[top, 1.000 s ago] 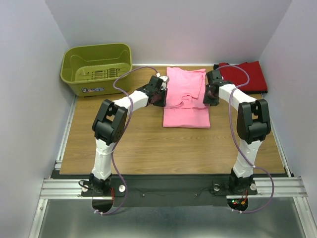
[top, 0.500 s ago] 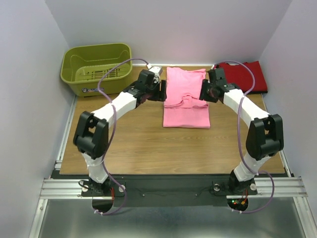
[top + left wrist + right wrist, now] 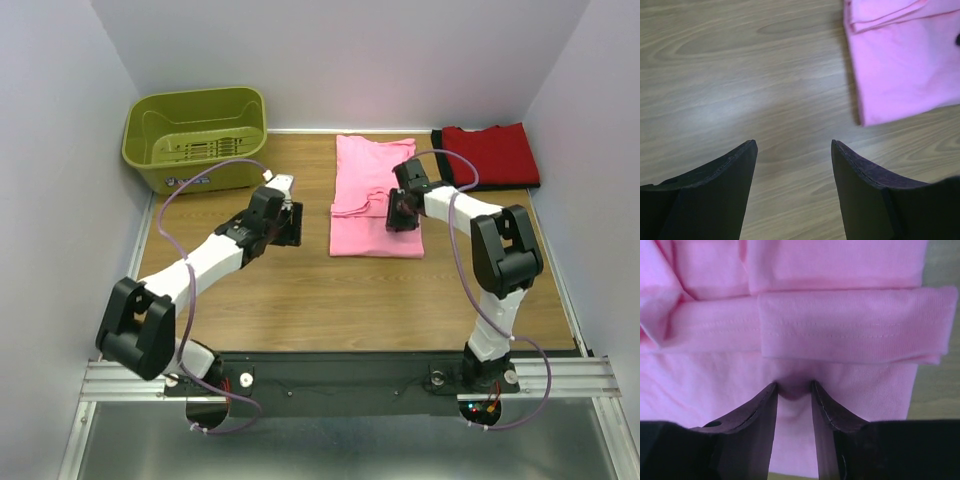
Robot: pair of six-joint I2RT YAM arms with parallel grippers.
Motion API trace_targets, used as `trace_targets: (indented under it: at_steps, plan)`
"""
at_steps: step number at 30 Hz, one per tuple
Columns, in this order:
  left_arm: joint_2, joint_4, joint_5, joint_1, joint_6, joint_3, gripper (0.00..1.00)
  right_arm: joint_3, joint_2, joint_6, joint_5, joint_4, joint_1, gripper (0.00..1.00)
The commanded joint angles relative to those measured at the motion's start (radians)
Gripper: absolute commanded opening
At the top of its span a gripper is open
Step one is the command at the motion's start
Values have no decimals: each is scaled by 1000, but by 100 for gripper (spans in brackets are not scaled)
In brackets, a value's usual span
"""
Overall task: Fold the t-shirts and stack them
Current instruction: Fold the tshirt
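The pink t-shirt (image 3: 372,200) lies partly folded on the wooden table, its upper part doubled over. My right gripper (image 3: 400,214) presses down on its right half. In the right wrist view the gripper (image 3: 793,386) pinches a small bump of the pink cloth (image 3: 840,270) between nearly closed jaws, just below a folded sleeve. My left gripper (image 3: 288,224) is open and empty over bare wood left of the shirt; in the left wrist view (image 3: 794,144) the shirt's corner (image 3: 900,65) lies up and to the right. The red t-shirt (image 3: 490,155) lies folded at the back right, with a black edge (image 3: 535,186) under it.
An olive-green plastic basket (image 3: 195,135) stands at the back left corner. White walls close in the table on three sides. The table's metal rail (image 3: 130,290) runs along the near edge.
My left gripper has drawn back from the shirt's left edge toward the near left over bare wood. My right gripper has moved left onto the shirt and pinched cloth.
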Motion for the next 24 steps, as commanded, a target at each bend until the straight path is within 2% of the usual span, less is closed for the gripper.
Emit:
trace_targets:
  at_steps: [1,5,10,18,23,24]
  plan:
    - [-121,47,-151,-1,36,-77,72,114,47,-9,69,64,-2,39]
    - [-205,92,-217,0,33,-166,72,218,130,-35,131,62,-12,39]
    - [-205,98,-234,0,39,-170,72,339,190,-44,145,59,-38,40]
    - [-178,98,-174,0,38,-158,72,513,265,-67,163,58,-97,43]
    - [-110,151,-48,-1,4,-102,72,436,141,-52,79,61,-107,49]
    - [-92,161,-25,-3,-14,-59,72,374,92,-33,53,65,-115,50]
